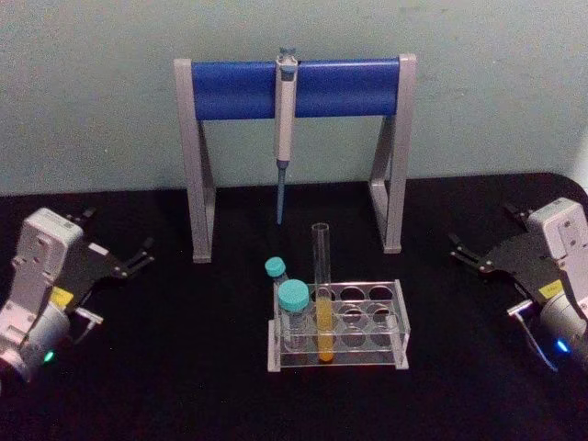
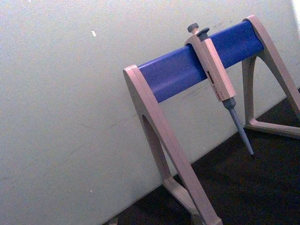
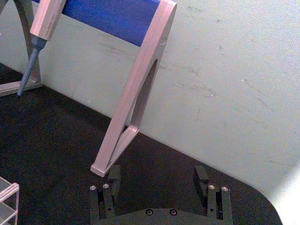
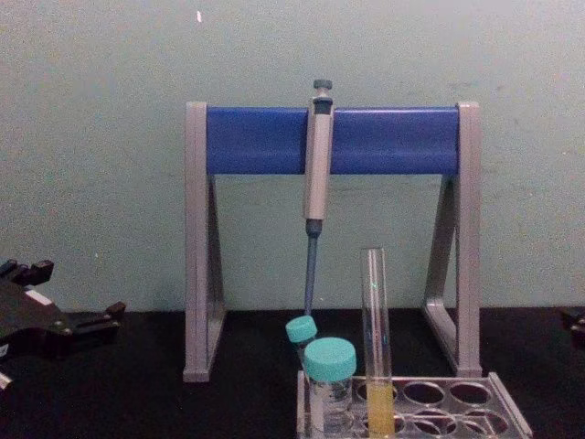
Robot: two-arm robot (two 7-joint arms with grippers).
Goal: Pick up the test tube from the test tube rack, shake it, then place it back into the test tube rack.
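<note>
Nearest to me, low and central on the black surface (image 1: 184, 386), sits the test tube rack (image 1: 400, 333), a clear plastic block with rows of round holes. The test tube (image 1: 321, 276) stands upright in a front-row hole toward the rack's left end. It is tall, slim and uncapped, with yellow-orange liquid in its lower part. Just to its left, a short tube with a teal cap (image 1: 294, 296) stands in the front row. A second teal-capped tube (image 1: 275, 267) stands behind that one.

My left hand (image 1: 118, 237) rests well to the left of the rack, released, fingers spread and holding nothing. My right hand (image 1: 491, 241) rests well to the right, also released and empty. In the right wrist view its two dark fingers (image 3: 111, 180) stand wide apart above the surface. Both hands are well apart from the test tube, which stands between them.

Behind the rack stands a pipette stand (image 1: 197, 165) with grey legs and a blue crossbar. A grey pipette (image 1: 286, 119) hangs from the middle of the bar, tip pointing down. A plain pale green wall (image 1: 92, 92) closes the scene behind the surface.
</note>
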